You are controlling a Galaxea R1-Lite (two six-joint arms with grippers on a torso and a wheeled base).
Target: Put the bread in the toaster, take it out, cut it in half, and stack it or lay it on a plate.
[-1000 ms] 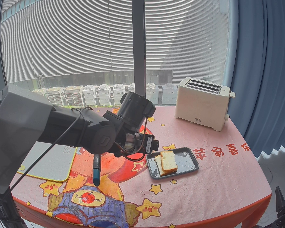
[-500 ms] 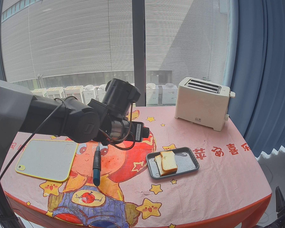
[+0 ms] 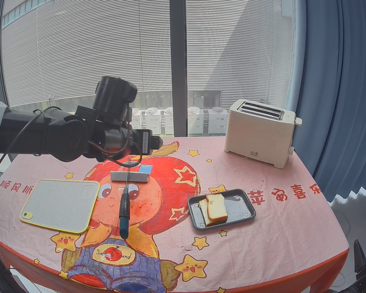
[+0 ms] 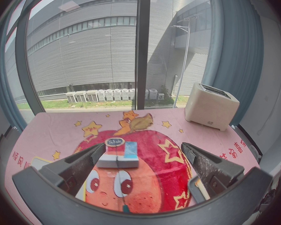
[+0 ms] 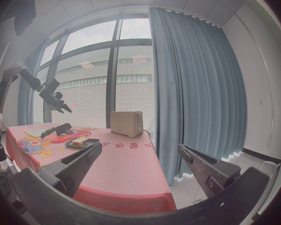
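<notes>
Bread halves (image 3: 213, 209) lie stacked on your grey tray (image 3: 245, 217) near the toaster (image 3: 261, 132), so plating looks finished. Your left gripper (image 4: 142, 148) hangs wide and empty over the knife (image 3: 124, 211), and your right gripper (image 5: 140, 148) is wide beside the table.

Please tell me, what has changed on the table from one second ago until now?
The left arm swung away from the tray, up and toward the robot's left and the window; its left gripper is open and empty. Nothing was grasped or released. Bread, knife, toaster and cutting board stayed.
</notes>
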